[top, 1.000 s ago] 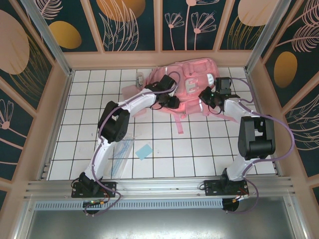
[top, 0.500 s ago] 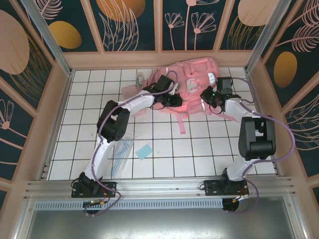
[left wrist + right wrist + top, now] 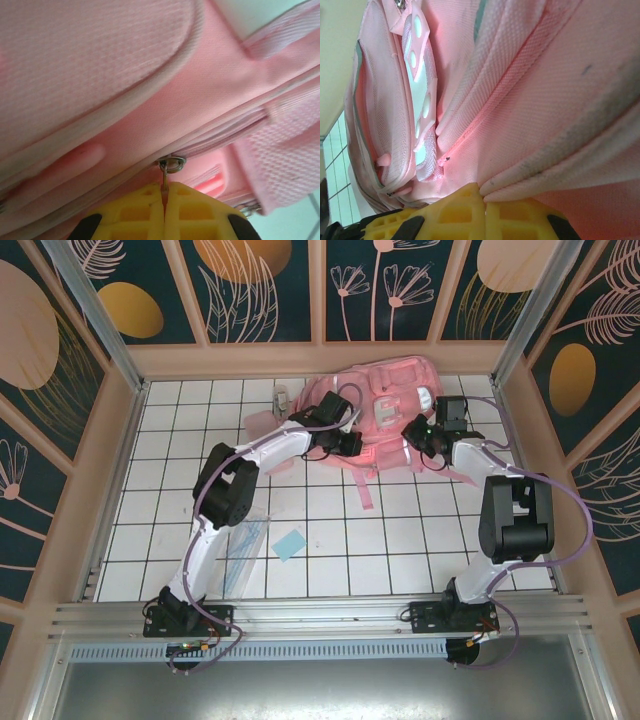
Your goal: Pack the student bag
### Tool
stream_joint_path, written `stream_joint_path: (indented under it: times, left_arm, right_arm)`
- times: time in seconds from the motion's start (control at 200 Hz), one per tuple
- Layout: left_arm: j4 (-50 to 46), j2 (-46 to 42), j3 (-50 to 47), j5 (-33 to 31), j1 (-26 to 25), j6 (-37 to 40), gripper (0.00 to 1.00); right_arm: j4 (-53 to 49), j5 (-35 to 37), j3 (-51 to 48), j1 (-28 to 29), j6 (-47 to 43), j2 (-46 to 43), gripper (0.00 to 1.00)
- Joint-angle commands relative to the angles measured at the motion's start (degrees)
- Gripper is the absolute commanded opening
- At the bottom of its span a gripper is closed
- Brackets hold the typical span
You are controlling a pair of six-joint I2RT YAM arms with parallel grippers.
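Change: L claw (image 3: pixel 164 189) had gone from part-open to fingers together within the last sec; in the top view it had not visibly moved, staying at the bag's near side.
L claw state: yellow fingertips pressed together on the thin metal tab of the zip pull (image 3: pixel 171 164); the ring of the pull sat just above the tips, at the zip line.
R claw (image 3: pixel 482 192): no change, fingers together w/ a fold of pink fabric nipped at the tips, on the bag's right side.
Bag position: student bag (image 3: pixel 385 415) lay flat at the far end of the table (image 3: pixel 400 540), against the back wall, straps trailing toward the arms; both claws were on it, one each side.
Meaning for task: judged as grip secured on the zip, w/ R claw bracing the cloth, so the next step was prob. pulling the zip along its track. Couldn't tell from these views if the main compartment was open or shut, nor which way the zip needed to run.
Loose items: blue paper square (image 3: pixel 289 543) and clear plastic sleeve (image 3: pixel 245 550) lay on the near-left tiles, well apart from the bag, not yet packed. Small pale object (image 3: pixel 281 397) sat by the bag's far-left corner; too small to ID.
Brands/labels/writing: none legible on bag, zip pull or claws. Wall panels showed plant motifs only, no text.
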Motion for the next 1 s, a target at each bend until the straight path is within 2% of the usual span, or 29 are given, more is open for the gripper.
stream_joint_path:
  times: [0.0, 0.4, 0.46, 0.61, 0.74, 0.77, 0.871, 0.931, 0.996]
  left_arm:
    - [-10.54, -2.67, 0.88, -13.82, 1.42, 5.97, 0.00]
    - [-12.04, -7.43, -2.00, -18.92, 5.00, 4.91, 0.00]
    - [-12.67, -8.11, -1.96, -14.75, 5.01, 4.83, 0.00]
    - [-7.41, -13.32, -6.50, 3.26, 4.06, 0.73, 0.00]
    - [-1.66, -16.09, -8.28, 10.63, 2.13, -3.23, 0.00]
    - [-0.57, -15.86, -8.11, 11.84, 1.89, -4.38, 0.00]
    - [2.53, -13.43, -6.40, 14.80, 0.97, -7.42, 0.00]
    - [4.32, -11.63, -5.03, 15.36, 0.13, -8.96, 0.00]
    - [5.29, -9.60, -2.99, 15.35, -0.53, -10.54, 0.00]
  right_arm:
    - [0.42, 0.03, -0.19, -1.18, -2.50, -3.16, 0.00]
    - [-0.15, 2.29, 1.13, -2.59, -3.48, -2.42, 0.00]
    - [-0.06, 2.75, 1.64, -2.88, -3.62, -2.06, 0.00]
    - [-0.06, 3.45, 5.07, -3.54, -4.33, 1.24, 0.00]
    - [0.12, 2.15, 8.03, -4.73, -3.59, 3.72, 0.00]
    - [-0.08, 1.56, 8.49, -4.84, -3.22, 3.80, 0.07]
    - [-1.72, 1.00, 8.50, -4.69, -2.54, 1.31, 0.43]
    - [-3.73, 0.90, 7.28, -4.78, -2.33, -1.52, 0.53]
    - [-5.24, -0.37, 5.11, -4.72, -1.83, -5.22, 0.57]
